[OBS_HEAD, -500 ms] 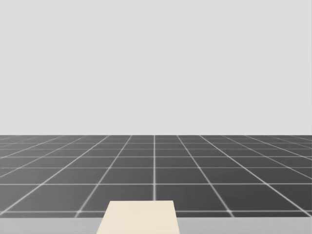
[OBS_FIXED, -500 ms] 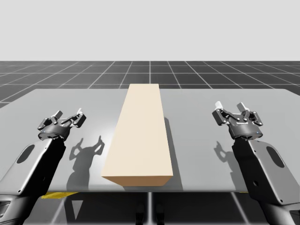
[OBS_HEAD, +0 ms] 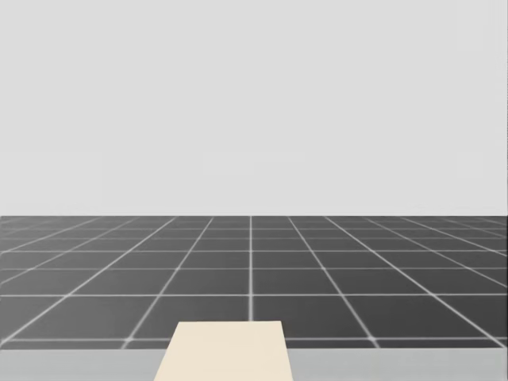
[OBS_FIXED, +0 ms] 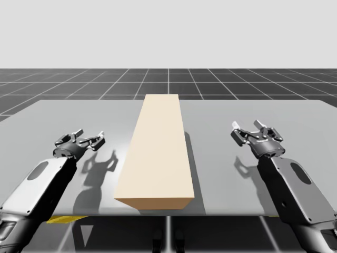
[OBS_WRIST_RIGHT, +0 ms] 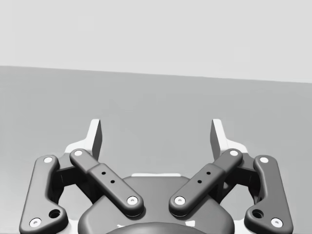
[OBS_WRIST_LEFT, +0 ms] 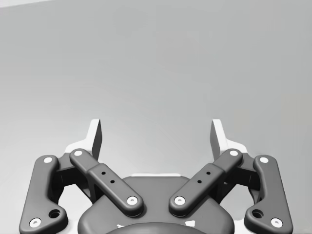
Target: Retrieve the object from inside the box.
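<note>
I'm holding left jaws and right jaws apart and empty, flanking the beige box [OBS_FIXED: 157, 147] on the surface [OBS_FIXED: 226, 168]. The box is looking closed, so I'm planning a level, symmetric approach to its sides.

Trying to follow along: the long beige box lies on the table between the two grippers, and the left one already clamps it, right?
No. The beige box does lie on the table between the left gripper and the right gripper, but the left one is open and apart from it, as the high view shows.
</note>
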`<state>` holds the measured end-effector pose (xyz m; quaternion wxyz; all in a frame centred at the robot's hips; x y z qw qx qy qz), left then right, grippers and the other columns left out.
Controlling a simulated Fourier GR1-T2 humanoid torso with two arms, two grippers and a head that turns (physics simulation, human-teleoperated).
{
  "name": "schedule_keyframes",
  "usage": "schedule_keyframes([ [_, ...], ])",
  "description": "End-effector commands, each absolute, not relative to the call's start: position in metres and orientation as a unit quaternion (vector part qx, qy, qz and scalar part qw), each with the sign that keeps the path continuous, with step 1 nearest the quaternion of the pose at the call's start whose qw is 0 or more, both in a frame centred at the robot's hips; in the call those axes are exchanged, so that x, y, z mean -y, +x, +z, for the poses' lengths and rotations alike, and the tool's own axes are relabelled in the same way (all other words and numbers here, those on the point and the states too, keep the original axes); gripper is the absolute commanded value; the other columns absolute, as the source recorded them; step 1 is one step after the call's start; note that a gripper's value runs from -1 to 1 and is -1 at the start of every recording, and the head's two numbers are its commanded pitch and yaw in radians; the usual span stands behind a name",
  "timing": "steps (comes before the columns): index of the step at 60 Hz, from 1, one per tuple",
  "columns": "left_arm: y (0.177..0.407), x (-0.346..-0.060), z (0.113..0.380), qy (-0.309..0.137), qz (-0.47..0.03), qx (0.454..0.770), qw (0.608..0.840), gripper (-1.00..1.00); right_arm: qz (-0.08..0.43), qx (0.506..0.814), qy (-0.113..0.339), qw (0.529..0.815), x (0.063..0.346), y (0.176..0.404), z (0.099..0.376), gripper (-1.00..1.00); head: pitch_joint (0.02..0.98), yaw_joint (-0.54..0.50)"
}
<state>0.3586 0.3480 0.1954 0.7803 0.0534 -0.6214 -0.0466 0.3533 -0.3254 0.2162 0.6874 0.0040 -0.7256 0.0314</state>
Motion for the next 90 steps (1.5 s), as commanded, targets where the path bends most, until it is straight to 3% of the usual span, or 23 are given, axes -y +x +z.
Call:
schedule_keyframes([
  [1,0.354,-0.324,0.171,0.023,-0.131,0.574,0.808,-1.00,0.108,0.693,0.041,0.712,0.307,0.355,0.189,-1.00,0.075,-0.01],
  [13,0.328,-0.287,0.171,-0.050,-0.267,0.590,0.760,-1.00,0.231,0.665,0.130,0.698,0.269,0.339,0.180,-1.00,0.077,-0.01],
  [19,0.319,-0.276,0.169,-0.081,-0.308,0.580,0.750,-1.00,0.298,0.635,0.145,0.697,0.253,0.330,0.169,-1.00,0.079,-0.01],
  [25,0.312,-0.266,0.166,-0.093,-0.341,0.573,0.739,-1.00,0.328,0.632,0.153,0.685,0.244,0.325,0.167,-1.00,0.079,-0.01],
  [34,0.293,-0.240,0.167,-0.148,-0.403,0.575,0.697,-1.00,0.354,0.639,0.167,0.662,0.238,0.318,0.170,-1.00,0.081,-0.01],
  [48,0.293,-0.231,0.160,-0.135,-0.410,0.567,0.701,-1.00,0.357,0.667,0.228,0.613,0.195,0.323,0.166,-1.00,0.093,-0.02],
  [55,0.294,-0.230,0.157,-0.131,-0.413,0.564,0.703,-1.00,0.359,0.647,0.265,0.618,0.184,0.331,0.166,-1.00,0.100,-0.03],
  [63,0.294,-0.229,0.156,-0.126,-0.416,0.563,0.703,-1.00,0.362,0.639,0.272,0.622,0.177,0.348,0.163,-1.00,0.104,-0.03],
  [69,0.294,-0.229,0.156,-0.125,-0.416,0.563,0.703,-1.00,0.342,0.629,0.304,0.629,0.173,0.364,0.152,-1.00,0.110,-0.04],
  [90,0.294,-0.229,0.156,-0.117,-0.421,0.566,0.699,-1.00,0.396,0.588,0.299,0.638,0.129,0.398,0.126,-1.00,0.123,-0.04],
])
